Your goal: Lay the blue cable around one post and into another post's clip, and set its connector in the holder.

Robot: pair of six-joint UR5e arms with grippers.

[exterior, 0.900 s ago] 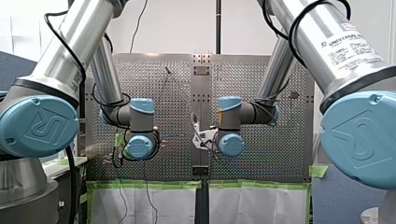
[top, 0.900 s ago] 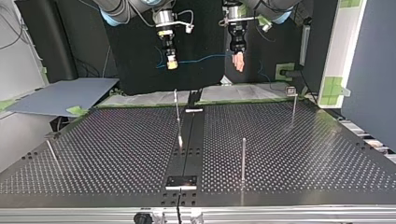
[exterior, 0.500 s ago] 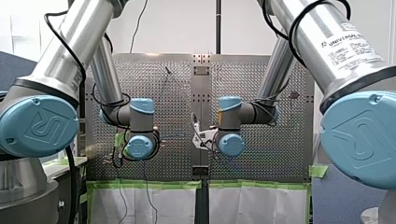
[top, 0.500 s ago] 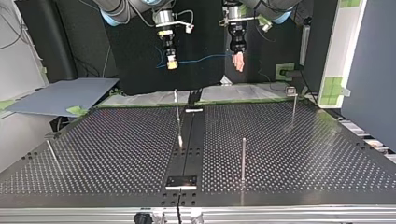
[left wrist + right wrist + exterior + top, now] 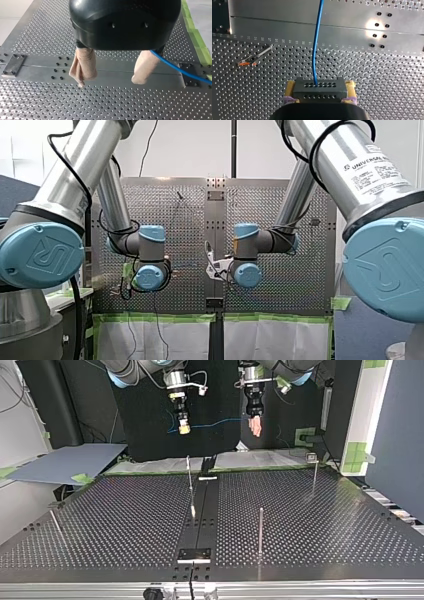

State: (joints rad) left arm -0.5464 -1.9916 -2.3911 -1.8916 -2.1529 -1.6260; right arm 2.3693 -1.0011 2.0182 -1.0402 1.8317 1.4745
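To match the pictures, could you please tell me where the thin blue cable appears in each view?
Front view: not discernible.
Top view: thin blue cable, from my right gripper to my left gripper.
Left wrist view: beside one beige finger.
Right wrist view: rising from the dark perforated connector.
Shared landmark: plain centre strip.

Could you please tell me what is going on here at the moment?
A blue cable hangs in the air between my two hands, above the perforated table. My right hand is shut on the cable's dark connector, gripped between its yellow pads. The cable runs across to my left hand, whose beige-padded fingers stand apart, with the cable passing beside one of them. Nothing is routed yet: the posts on the table stand bare, and the cable touches none of them.
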